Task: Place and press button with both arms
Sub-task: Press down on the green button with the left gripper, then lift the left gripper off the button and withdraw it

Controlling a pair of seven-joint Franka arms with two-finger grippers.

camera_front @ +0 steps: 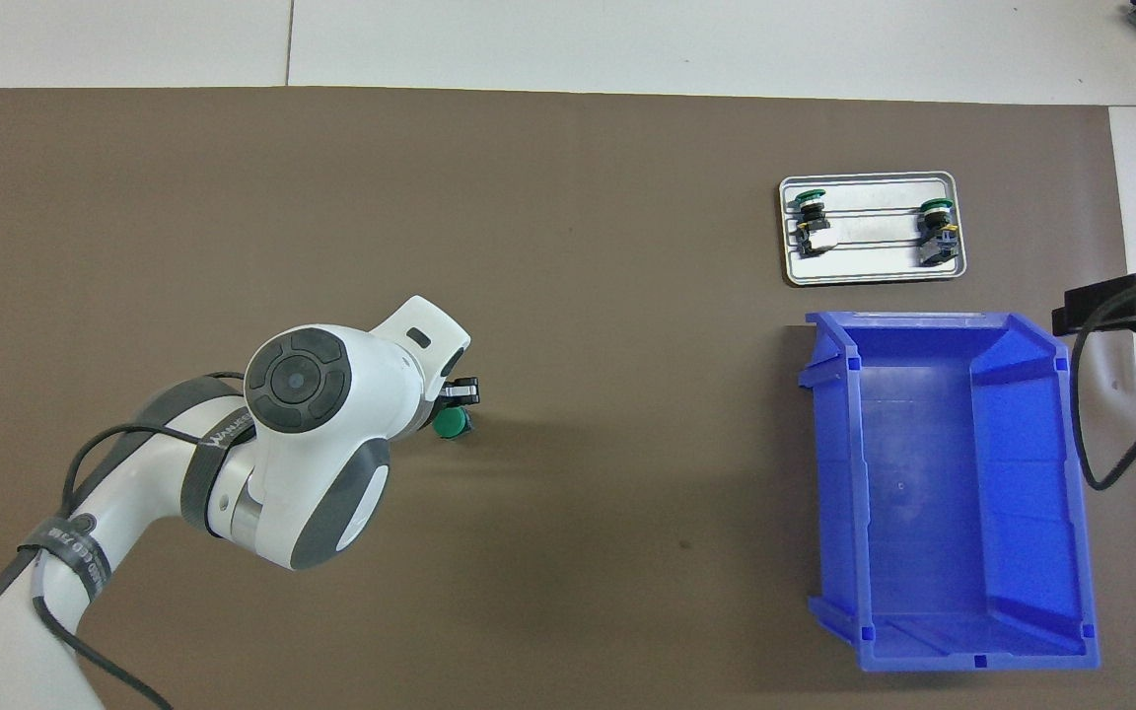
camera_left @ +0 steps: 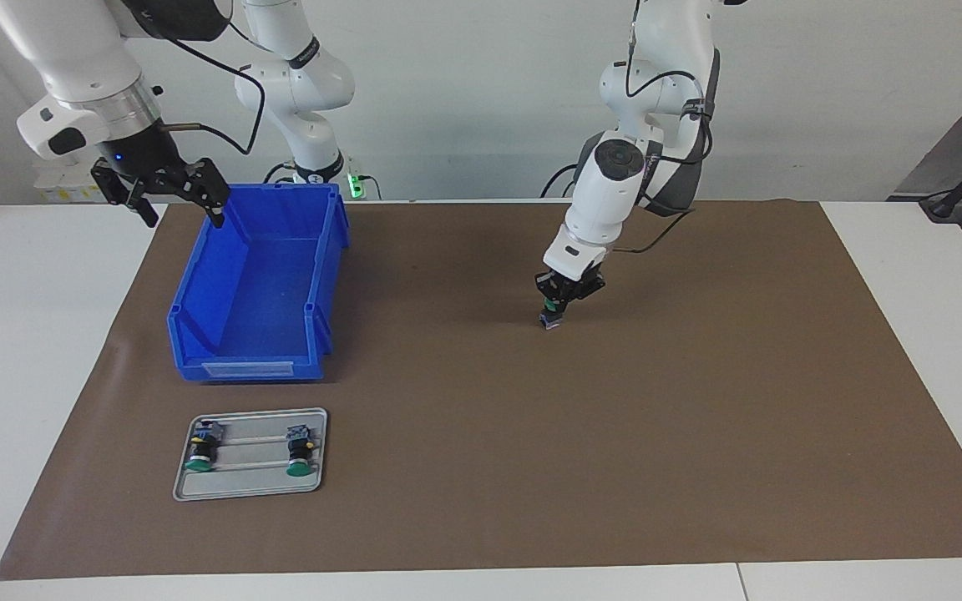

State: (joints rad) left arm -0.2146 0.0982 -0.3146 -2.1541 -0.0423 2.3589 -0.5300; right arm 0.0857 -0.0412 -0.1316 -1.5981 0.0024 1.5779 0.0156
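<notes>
on brown mat: round-capped button (camera_front: 451, 423).

Left gripper (camera_left: 560, 305) lowered, shut — right gripper (camera_left: 170, 194) wide

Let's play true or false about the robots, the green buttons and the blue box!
1. The left gripper, shut, is down on the button standing on the brown mat. True.
2. The blue bin has a button inside it. False: nothing shows in it.
3. Two more buttons lie on the metal tray. True.
4. The right gripper is holding a button. False: it is open and holds nothing, up by the bin's corner.
5. The tray is nearer to the robots than the bin. False: it is farther.
</notes>
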